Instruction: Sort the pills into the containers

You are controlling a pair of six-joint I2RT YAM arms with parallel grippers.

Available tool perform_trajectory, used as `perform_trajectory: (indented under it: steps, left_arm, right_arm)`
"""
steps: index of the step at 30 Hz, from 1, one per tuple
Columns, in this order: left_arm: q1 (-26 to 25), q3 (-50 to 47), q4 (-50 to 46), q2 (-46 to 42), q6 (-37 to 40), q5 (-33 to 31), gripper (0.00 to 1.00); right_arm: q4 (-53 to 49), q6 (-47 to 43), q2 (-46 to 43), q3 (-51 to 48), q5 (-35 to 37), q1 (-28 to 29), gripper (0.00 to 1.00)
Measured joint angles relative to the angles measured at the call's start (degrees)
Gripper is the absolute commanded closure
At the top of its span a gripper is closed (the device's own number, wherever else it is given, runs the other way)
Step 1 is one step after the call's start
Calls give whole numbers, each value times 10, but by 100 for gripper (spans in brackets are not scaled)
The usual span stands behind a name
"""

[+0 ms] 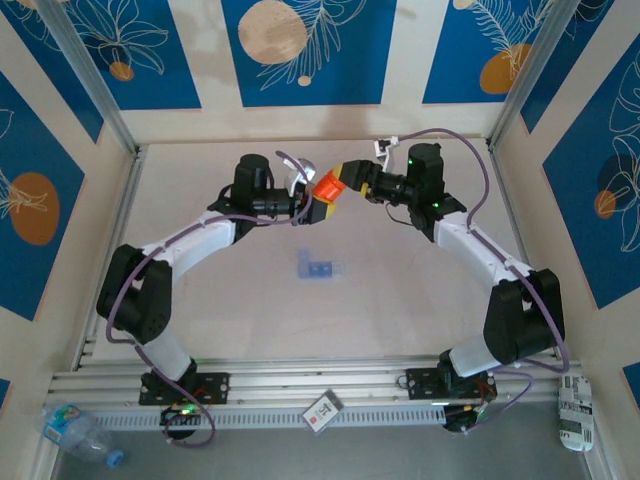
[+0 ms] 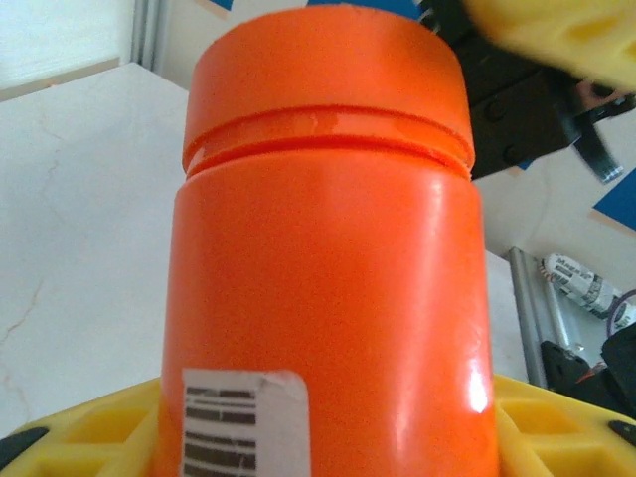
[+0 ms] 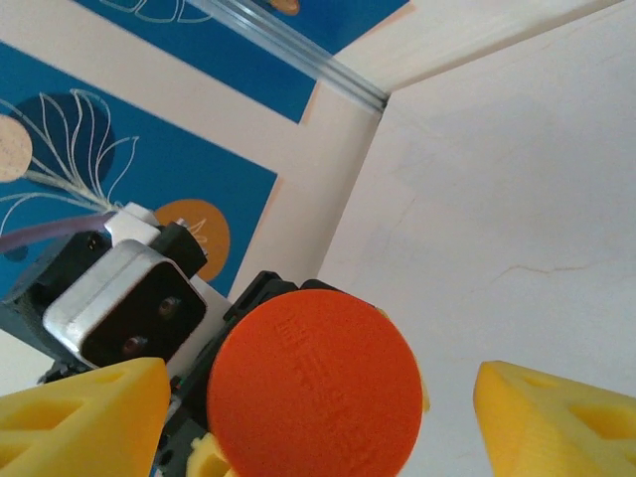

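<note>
The left gripper (image 1: 313,198) is clenched on the orange pill bottle (image 1: 325,186), holding it over the far middle of the table (image 1: 230,300). In the left wrist view its yellow fingers (image 2: 89,432) hug the bottle's lower body on both sides, with a white barcode label (image 2: 243,422) between them. The bottle's cap (image 2: 328,75) is on, seated above a narrow groove.

The right gripper (image 1: 348,177) faces the bottle head-on from the other side. In the right wrist view the round face of the cap lies between this gripper's two yellow fingers, with a gap showing on each side, so these jaws stand released and straddle the cap without touching it.

The pale-blue pill organiser strip (image 1: 320,269) lies flat on the table. It is nearer the arm bases than either gripper, well apart from both, and roughly below the bottle in the top view. Whether any pills sit in its compartments is too small to tell.

A clear plastic water bottle (image 1: 78,432) lies past the rail at the near left corner
</note>
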Motion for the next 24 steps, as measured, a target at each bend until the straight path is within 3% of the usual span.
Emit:
perform_trajectory:
  steps: [6, 19, 24]
  left_arm:
    - [-2, 0, -23, -4, 46, -43, 100]
    - [-18, 0, -64, -8, 104, -87, 100]
    - [-21, 0, -72, -8, 110, -91, 100]
  right_arm:
    - [-60, 19, -21, 16, 56, -7, 16]
    - [-108, 38, 8, 46, 86, 21, 18]
    - [-116, 39, 28, 62, 89, 39, 27]
